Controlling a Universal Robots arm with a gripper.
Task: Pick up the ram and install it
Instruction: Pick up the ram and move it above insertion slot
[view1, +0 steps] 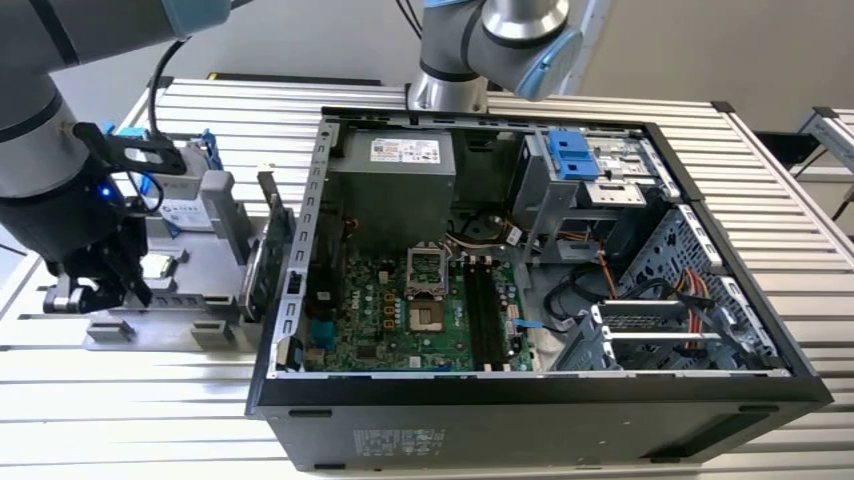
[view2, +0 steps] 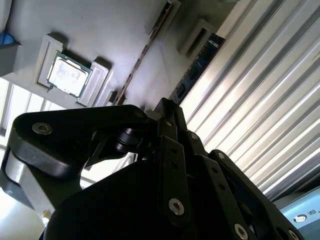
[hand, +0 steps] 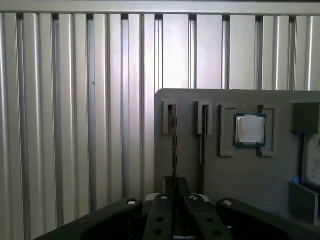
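The ram (hand: 173, 135) is a thin stick held edge-on, lifted out of the slot nearest the edge of a grey parts tray (hand: 220, 175). In the second wrist view the ram (view2: 200, 62) looks bluish. My gripper (hand: 175, 186) is at the ram's near end, its two black fingers pressed together with the stick running in between, so it is shut on the ram. In the exterior view the gripper (view1: 100, 295) hangs over the tray's (view1: 160, 325) side on that view's left. The black memory slots (view1: 483, 310) lie on the motherboard inside the open computer case (view1: 534, 390).
A second thin stick (hand: 202, 135) stands in the neighbouring slot, with a processor chip (hand: 250, 130) in a recess beside it. A silver hard drive (view1: 187, 190) and a green card (view1: 276, 240) stand on the tray. Another arm's base (view1: 447, 80) rises behind the case. The table is ribbed metal (hand: 75, 125).
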